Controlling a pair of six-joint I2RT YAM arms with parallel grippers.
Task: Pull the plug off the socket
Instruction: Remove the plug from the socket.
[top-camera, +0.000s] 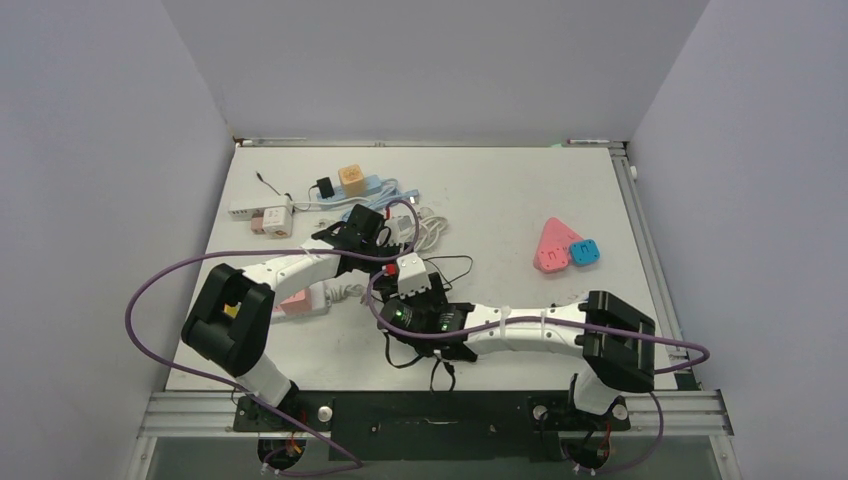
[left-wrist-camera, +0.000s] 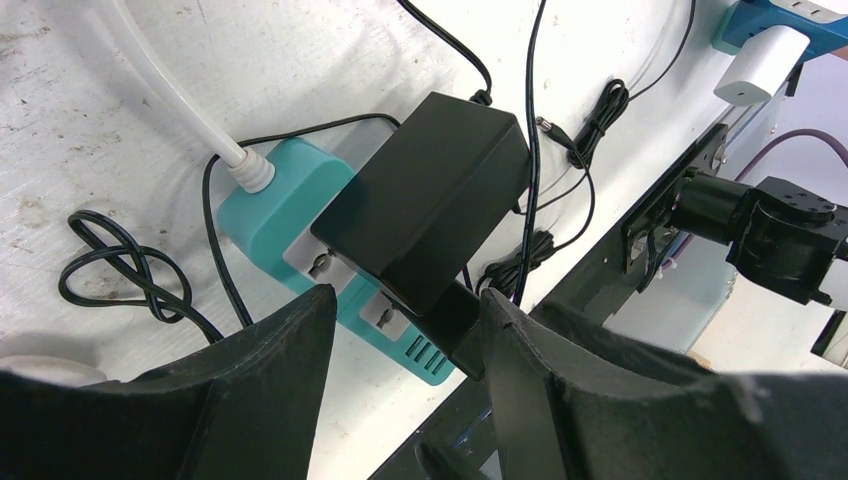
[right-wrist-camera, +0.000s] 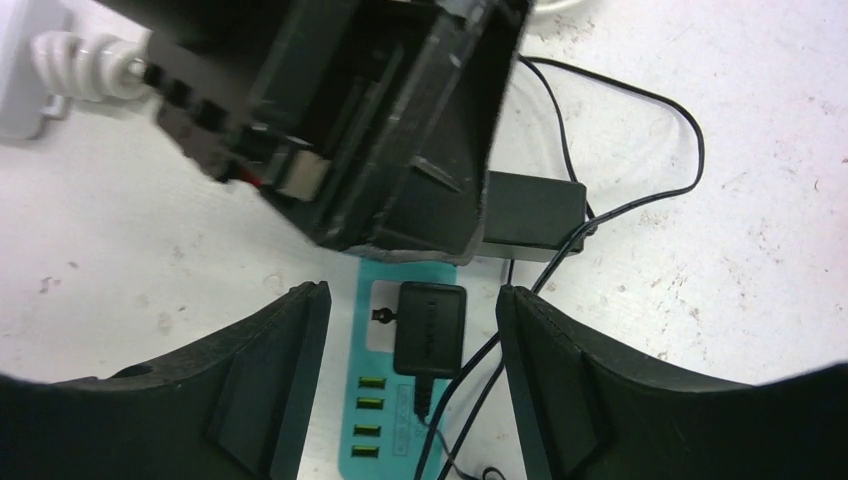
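Note:
A teal power strip (left-wrist-camera: 262, 215) lies on the white table, with a large black adapter (left-wrist-camera: 430, 200) and a smaller black plug (left-wrist-camera: 456, 322) in its sockets. My left gripper (left-wrist-camera: 405, 325) is open above the strip, its fingers on either side of the large adapter's end. In the right wrist view the strip (right-wrist-camera: 378, 300) carries the small black plug (right-wrist-camera: 430, 328), which sits below and between my open right gripper (right-wrist-camera: 412, 335) without touching it. The left gripper's body (right-wrist-camera: 380, 120) hangs just ahead. In the top view both grippers (top-camera: 372, 232) (top-camera: 402, 292) meet over the strip and hide it.
A white strip with a pink plug (top-camera: 300, 300) lies by the left arm. A white strip with plugs (top-camera: 262, 212), a black plug and an orange cube (top-camera: 351, 178) sit at the back left. A pink triangular socket (top-camera: 555, 245) with a blue plug (top-camera: 585, 252) is at the right. Loose black cords (left-wrist-camera: 120, 270) trail around.

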